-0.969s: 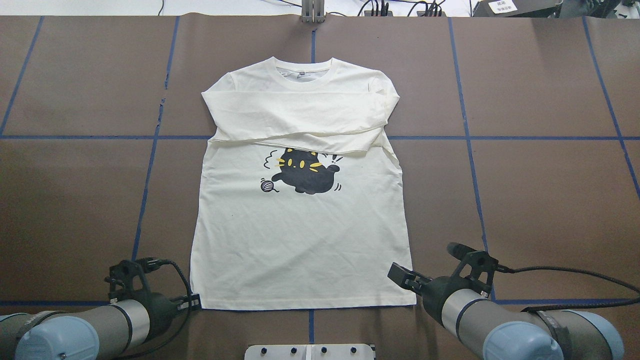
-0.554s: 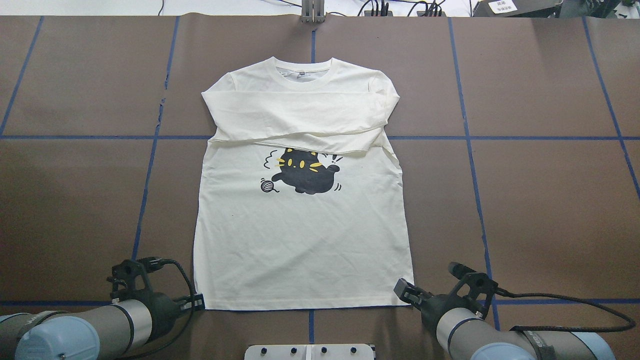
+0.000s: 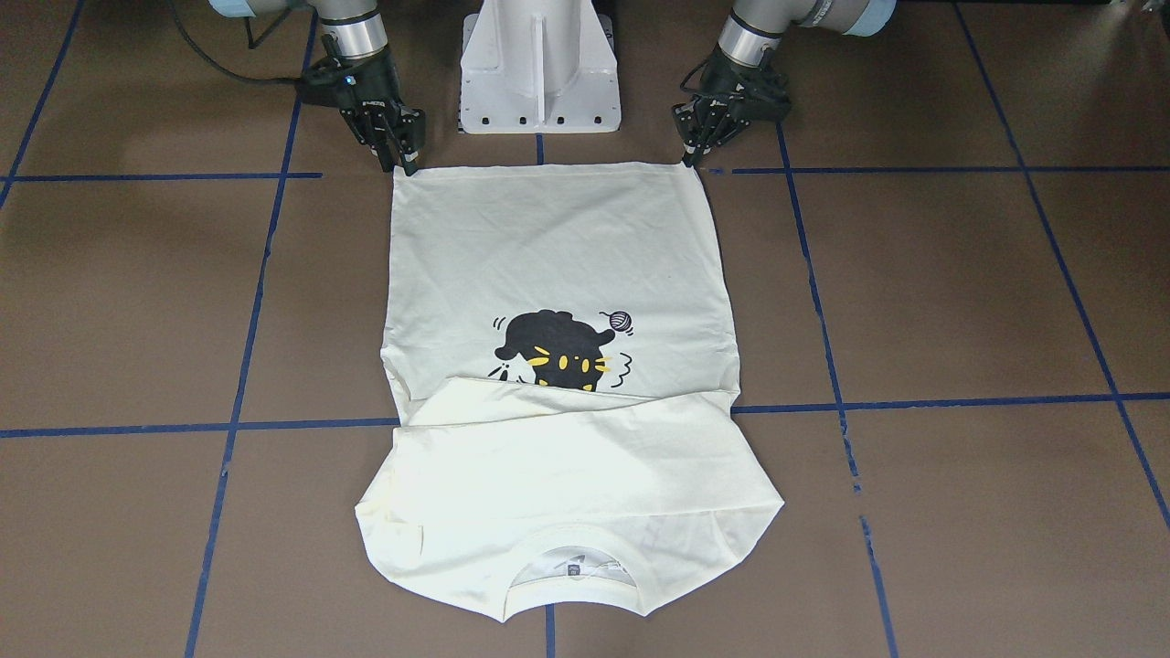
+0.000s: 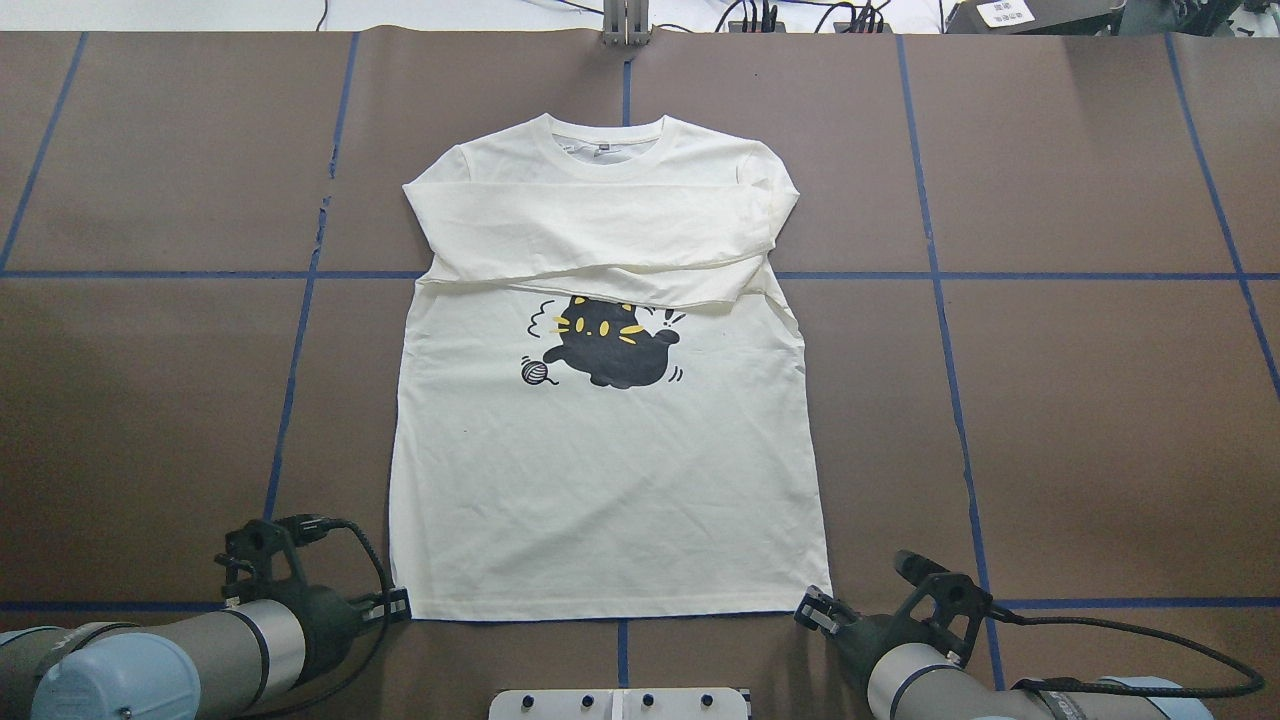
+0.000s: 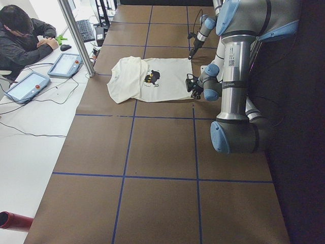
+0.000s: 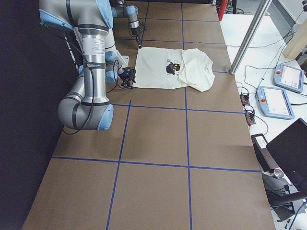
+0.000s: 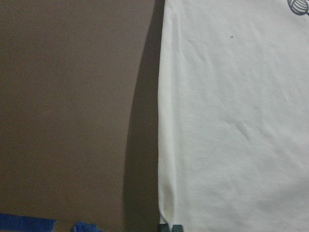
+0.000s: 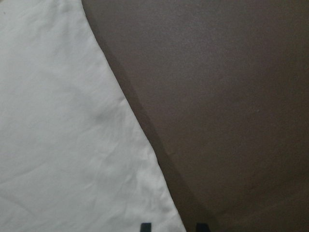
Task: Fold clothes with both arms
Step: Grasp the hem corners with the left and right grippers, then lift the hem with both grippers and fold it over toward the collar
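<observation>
A cream-white shirt [image 4: 600, 480] lies flat, print side up, on the brown table [image 4: 1100, 400], straight out from my white pedestal [image 3: 539, 64]. Its hem is nearest the pedestal and its collar farthest from it. Both long sleeves [image 4: 600, 235] are folded across the chest, and the lower one covers the top of the black cat print [image 4: 610, 345]. My left pincer [image 4: 402, 604] sits low, just off the pedestal on my left, at that hem corner. Its fingertips [image 7: 165, 227] are pressed almost together, pinching the cloth. My right pincer [image 4: 812, 610], off the pedestal's other side, is at the opposite hem corner. Its fingertips [image 8: 145, 226] are spread, one over cloth and one over bare table, holding nothing.
</observation>
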Controlling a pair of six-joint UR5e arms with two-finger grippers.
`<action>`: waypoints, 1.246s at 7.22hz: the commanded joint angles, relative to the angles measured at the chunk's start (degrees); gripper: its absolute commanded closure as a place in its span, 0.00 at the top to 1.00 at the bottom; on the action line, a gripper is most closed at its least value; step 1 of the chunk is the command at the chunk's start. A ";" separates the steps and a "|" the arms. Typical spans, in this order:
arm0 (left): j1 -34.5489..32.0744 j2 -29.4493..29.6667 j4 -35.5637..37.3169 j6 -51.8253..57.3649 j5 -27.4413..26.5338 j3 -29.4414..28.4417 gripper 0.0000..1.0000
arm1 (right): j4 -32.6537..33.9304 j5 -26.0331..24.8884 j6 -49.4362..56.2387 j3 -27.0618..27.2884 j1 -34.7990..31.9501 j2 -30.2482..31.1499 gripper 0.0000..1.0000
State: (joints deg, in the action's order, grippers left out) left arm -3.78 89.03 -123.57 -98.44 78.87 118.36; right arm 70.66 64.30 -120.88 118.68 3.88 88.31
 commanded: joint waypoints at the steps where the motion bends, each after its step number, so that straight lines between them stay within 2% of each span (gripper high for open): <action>1: 0.00 0.35 -0.09 0.00 -0.03 0.03 0.00 | 0.00 -1.71 -1.20 -0.11 1.21 0.20 0.00; 3: -0.08 0.35 0.00 0.17 0.23 0.90 0.00 | 0.44 -3.39 -0.51 1.80 0.61 0.20 0.00; 4: -0.87 0.09 0.87 1.48 1.36 4.73 0.00 | 6.88 -2.96 0.98 8.26 0.17 0.63 0.00; 5: -0.96 -0.26 6.80 2.97 5.03 11.99 0.00 | 16.78 -1.39 1.26 17.02 0.25 0.46 0.00; 7: -1.14 3.84 29.94 2.99 10.58 32.26 0.00 | 32.62 0.38 0.73 32.51 3.83 0.11 0.00; 8: -2.10 7.78 38.58 2.99 13.82 38.29 0.00 | 35.31 1.60 0.73 36.58 3.77 -0.06 0.00; 9: -5.24 9.56 40.59 3.95 16.99 37.65 0.00 | 35.86 2.31 2.04 36.36 0.63 -2.42 0.00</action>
State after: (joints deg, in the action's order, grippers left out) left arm -6.35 95.65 -89.02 -95.23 92.05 152.98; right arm 103.99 65.58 -119.79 152.69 6.55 87.74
